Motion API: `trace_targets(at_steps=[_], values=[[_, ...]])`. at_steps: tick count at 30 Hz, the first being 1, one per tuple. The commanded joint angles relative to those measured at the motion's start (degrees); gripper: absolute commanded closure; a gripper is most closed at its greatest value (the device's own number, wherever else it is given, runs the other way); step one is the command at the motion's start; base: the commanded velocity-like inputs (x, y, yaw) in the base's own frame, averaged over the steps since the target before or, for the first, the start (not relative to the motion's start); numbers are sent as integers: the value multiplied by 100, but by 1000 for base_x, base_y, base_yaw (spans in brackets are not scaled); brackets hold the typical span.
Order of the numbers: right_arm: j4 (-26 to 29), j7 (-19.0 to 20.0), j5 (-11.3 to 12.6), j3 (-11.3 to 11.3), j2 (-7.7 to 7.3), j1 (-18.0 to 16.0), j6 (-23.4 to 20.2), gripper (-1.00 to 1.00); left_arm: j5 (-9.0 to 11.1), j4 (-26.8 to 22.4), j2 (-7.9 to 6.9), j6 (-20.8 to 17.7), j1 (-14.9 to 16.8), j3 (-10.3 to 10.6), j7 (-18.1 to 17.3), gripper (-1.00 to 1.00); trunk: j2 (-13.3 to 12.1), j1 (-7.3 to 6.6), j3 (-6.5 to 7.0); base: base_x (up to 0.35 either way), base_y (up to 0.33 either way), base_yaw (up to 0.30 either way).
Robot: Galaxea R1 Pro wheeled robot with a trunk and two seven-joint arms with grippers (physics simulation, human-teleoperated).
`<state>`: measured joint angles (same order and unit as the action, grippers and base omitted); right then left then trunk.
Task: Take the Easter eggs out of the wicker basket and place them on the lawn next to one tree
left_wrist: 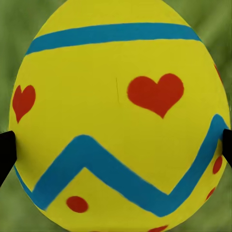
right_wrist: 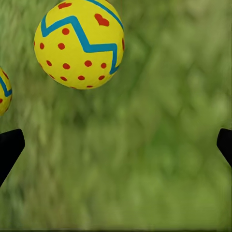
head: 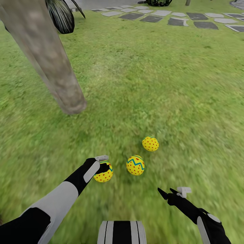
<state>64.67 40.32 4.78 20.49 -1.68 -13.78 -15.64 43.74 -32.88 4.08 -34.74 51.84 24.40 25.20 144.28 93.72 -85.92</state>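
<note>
Three yellow Easter eggs with red dots and blue zigzags are close together, a short way from the tree. One egg lies farthest from me and a second sits in the middle. My left gripper is shut on the third egg, low over the grass. In the left wrist view that egg spans the gap between both fingertips. My right gripper stands open and holds nothing, nearer to me than the middle egg. The wicker basket is out of view.
The thick grey-brown trunk leans across the upper left. A black corded chair stands beside it. A grey stepping-stone path runs along the far edge of the grass. My own base shows at the bottom.
</note>
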Motion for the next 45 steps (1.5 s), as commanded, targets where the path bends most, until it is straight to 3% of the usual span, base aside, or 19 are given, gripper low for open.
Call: trace_targets(at_steps=[1, 12, 32, 45], values=[[2, 19, 52, 8, 1, -2, -53, -100, 55, -8, -4, -7, 3, 28, 46, 100, 3, 1, -26, 0, 0, 0], [2, 19, 50, 8, 1, -2, -53, -100, 55, -8, -4, 2, 2, 26, 46, 100, 12, 19, -181, 0, 0, 0], [2, 19, 50, 12, -2, -2, -62, -100, 55, -8, -4, 2, 1, 23, 46, 100, 12, 19, -181, 0, 0, 0], [2, 19, 50, 8, 1, -2, -62, -100, 55, -8, -4, 4, 2, 25, 46, 100, 20, 35, -314, 0, 0, 0]])
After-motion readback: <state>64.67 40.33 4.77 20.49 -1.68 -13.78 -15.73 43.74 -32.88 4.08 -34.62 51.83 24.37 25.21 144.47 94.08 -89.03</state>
